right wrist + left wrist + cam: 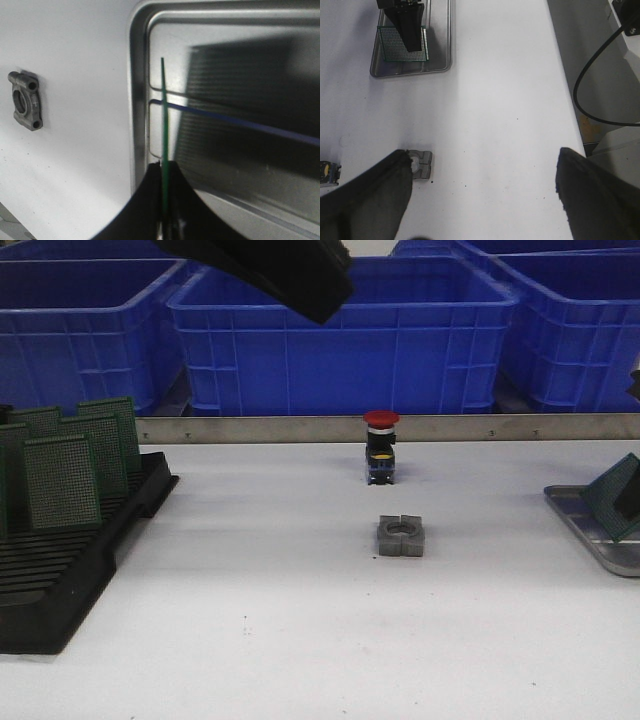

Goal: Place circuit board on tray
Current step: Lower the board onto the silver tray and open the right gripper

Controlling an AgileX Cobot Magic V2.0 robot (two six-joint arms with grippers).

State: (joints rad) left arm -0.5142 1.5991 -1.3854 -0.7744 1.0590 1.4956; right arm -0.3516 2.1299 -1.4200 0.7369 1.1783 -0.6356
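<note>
My right gripper point(163, 165) is shut on the edge of a green perforated circuit board point(163, 110), seen edge-on. It holds the board tilted over the near-left end of the silver-grey tray point(139, 100). I cannot tell whether the board touches the tray floor. In the front view the board point(612, 498) and the tray point(588, 532) are at the far right edge. The left wrist view shows the board point(392, 45), the tray point(410, 71) and the right gripper point(410, 30) from above. My left gripper point(485, 160) is open and empty, high over the table's middle.
A black slotted rack point(60, 560) with several upright green boards point(62, 480) stands at the left. A red push button point(381, 445) and a grey metal block point(402, 536) sit mid-table. Blue crates point(340, 330) line the back. A black cable point(585, 95) hangs off the table's edge.
</note>
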